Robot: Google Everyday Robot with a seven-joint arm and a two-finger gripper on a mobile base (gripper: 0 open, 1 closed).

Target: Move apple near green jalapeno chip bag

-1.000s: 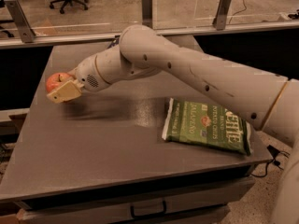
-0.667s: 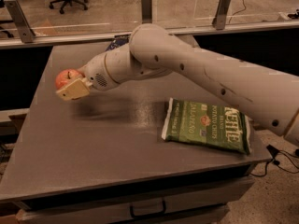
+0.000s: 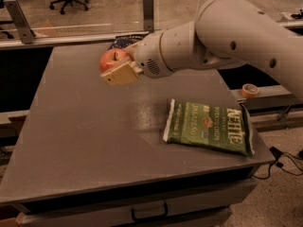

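1. Grey tabletop point(image 3: 80, 141) takes up most of the frame. Its near edge runs along the bottom above a drawer handle point(image 3: 149, 212), and its far edge meets a rail at the top.
2. You have wide bare surface on the left half and in the centre. The only thing lying in the right half is the green jalapeno chip bag point(image 3: 208, 126), flat, with its right end close to the table's right edge.
3. Your gripper point(image 3: 116, 66) is in the upper middle of the frame, near the far edge, pinching the apple point(image 3: 110, 58) between its tan fingers point(image 3: 122, 74). The apple appears to be held off the surface.
4. A dark blue bag point(image 3: 124, 40) lies just behind the gripper at the far edge, so room is tight there.
5. A tape roll point(image 3: 249, 90) sits on a ledge beyond the right edge, apart from the table.
6. Apple and green bag are well apart, with bare table between them.
7. Compared with the frame 0.7 s ago, the apple and gripper have moved right and up in the frame, away from the left edge. The green bag has not moved.
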